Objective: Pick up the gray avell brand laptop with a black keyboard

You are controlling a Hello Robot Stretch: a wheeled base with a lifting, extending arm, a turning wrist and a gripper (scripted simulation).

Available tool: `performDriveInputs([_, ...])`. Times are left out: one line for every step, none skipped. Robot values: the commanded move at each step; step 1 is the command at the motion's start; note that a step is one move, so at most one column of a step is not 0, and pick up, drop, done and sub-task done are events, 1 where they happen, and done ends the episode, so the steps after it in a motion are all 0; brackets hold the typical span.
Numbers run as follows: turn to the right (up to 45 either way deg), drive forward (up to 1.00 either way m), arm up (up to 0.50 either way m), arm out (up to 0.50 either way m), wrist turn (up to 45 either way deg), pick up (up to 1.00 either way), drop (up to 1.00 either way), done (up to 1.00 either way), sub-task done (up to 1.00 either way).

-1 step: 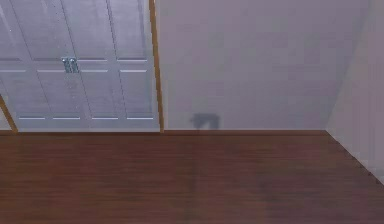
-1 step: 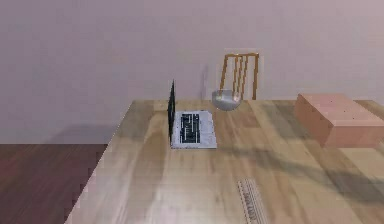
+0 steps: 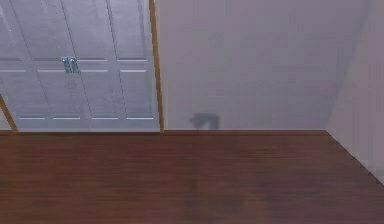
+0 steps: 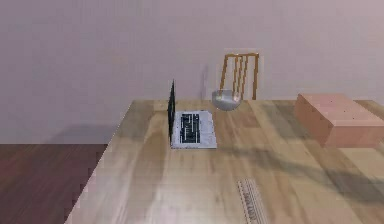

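Starting from the hand, you cannot tell its state from these pictures, whether spread, pressed together or gripping something.

In the arm side view you find the laptop (image 4: 193, 128) on the bench (image 4: 150, 175), in the far left part of the top, with its lid up. Its thin dark screen stands almost edge-on along the laptop's left side. The gray base with the black keyboard lies flat to the right of the screen. Just past the base's far right corner a gray bowl (image 4: 225, 100) sits on the bench; you cannot tell whether bowl and laptop touch. Beyond the bowl, past the bench's far edge, a wooden chair (image 4: 240, 72) with a slatted back stands before the plain wall (image 4: 80, 50). Well to the right of the laptop a flat reddish-brown box (image 4: 338, 118) rests on the bench at the view's right side. On the near part of the bench, right of the middle, lies a pale ridged strip (image 4: 250, 200); you cannot make out what it is. Left of the bench you see dark wood floor (image 4: 40, 185).

In the forward view, white panelled doors (image 3: 75, 65) stand at the far left in an orange-brown frame (image 3: 154, 60). A bare pale wall runs to their right, and dark wood floor lies in front.
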Motion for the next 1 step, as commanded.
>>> performDriveInputs([0.0,0.0,0.38,0.0,0.0,0.0,0.0,0.0,0.0])
